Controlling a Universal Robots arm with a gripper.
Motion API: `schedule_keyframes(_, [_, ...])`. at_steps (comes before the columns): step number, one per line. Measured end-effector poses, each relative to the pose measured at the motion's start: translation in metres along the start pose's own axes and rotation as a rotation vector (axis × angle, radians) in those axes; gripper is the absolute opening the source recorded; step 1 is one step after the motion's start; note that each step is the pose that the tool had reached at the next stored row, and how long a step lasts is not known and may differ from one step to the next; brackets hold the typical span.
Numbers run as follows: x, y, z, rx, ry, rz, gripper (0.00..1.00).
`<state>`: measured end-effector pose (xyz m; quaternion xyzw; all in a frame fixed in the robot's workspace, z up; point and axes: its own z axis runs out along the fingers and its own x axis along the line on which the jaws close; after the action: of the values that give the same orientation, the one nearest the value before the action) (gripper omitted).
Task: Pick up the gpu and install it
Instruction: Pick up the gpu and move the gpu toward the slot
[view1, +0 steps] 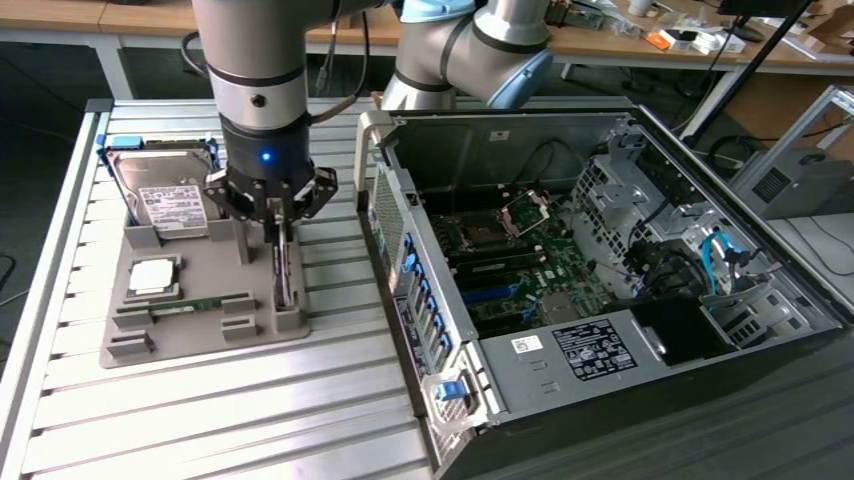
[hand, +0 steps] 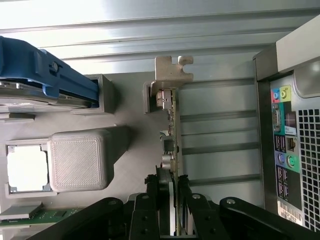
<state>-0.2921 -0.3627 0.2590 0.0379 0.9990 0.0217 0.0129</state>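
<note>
Your gripper (view1: 278, 222) is narrow, its fingers (hand: 154, 195) pinching the two faces of the gpu (view1: 283, 268). The card stands on edge in a slot on the side of the holder (view1: 200, 345) nearest the case (view1: 454, 130).

Treat the card as light and stiff but fragile. It is a thin board with small parts on its faces, and probably smooth enough to slip or twist in a two-sided pinch. The hold sits on the upper edge, some way along from the bracket (hand: 170, 75); you cannot tell whether it is at the card's middle. If it is off-centre, the metal end may pull the card down on that side. Keep pressure off the components and the contact edge.

Room is tight around the slot. Its walls hug the card, so only a straight vertical path looks free. The hard drive (view1: 167, 195) and memory stick (view1: 200, 303) lie toward the holder's other side, apart from the card. The case's rear wall (view1: 414, 290) rises just beside the holder, so any path toward the case has to clear that wall's top edge. Inside, the board (view1: 534, 285) lies open from above. The cables (view1: 714, 255) sit toward the exterior view's right, apart from the board's middle.
</note>
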Motion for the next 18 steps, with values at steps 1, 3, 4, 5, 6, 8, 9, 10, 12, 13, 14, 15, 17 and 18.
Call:
schedule_keyframes(1, [0.000,0.0000,-0.0006,0.0000,0.0000,0.000,0.27])
schedule_keyframes(3, [0.000,0.0001,-0.0019,0.0001,0.0001,0.000,0.27])
schedule_keyframes(4, [0.000,0.0001,-0.0024,0.0000,0.0001,0.000,0.27])
schedule_keyframes(5, [0.000,0.0001,-0.0029,0.0001,0.0000,0.000,0.27])
schedule_keyframes(6, [0.000,0.0001,-0.0035,0.0002,0.0002,0.000,0.27])
schedule_keyframes(8, [0.000,0.0002,-0.0045,0.0001,0.0001,0.000,0.27])
schedule_keyframes(9, [0.000,0.0002,-0.0051,0.0001,0.0001,0.000,0.27])
schedule_keyframes(10, [0.000,0.0002,-0.0057,0.0001,0.0001,0.000,0.27])
schedule_keyframes(12, [0.000,0.0003,-0.0070,0.0001,0.0002,0.000,0.27])
schedule_keyframes(13, [0.000,0.0003,-0.0077,0.0001,0.0002,0.000,0.27])
schedule_keyframes(14, [0.000,0.0004,-0.0084,0.0001,0.0001,0.000,0.27])
schedule_keyframes(15, [0.000,0.0004,-0.0093,0.0001,0.0001,0.000,0.27])
schedule_keyframes(17, [0.000,0.0005,-0.0122,0.0001,0.0001,0.000,0.27])
schedule_keyframes(18, [0.000,0.0006,-0.0133,0.0000,0.0001,0.000,0.27])
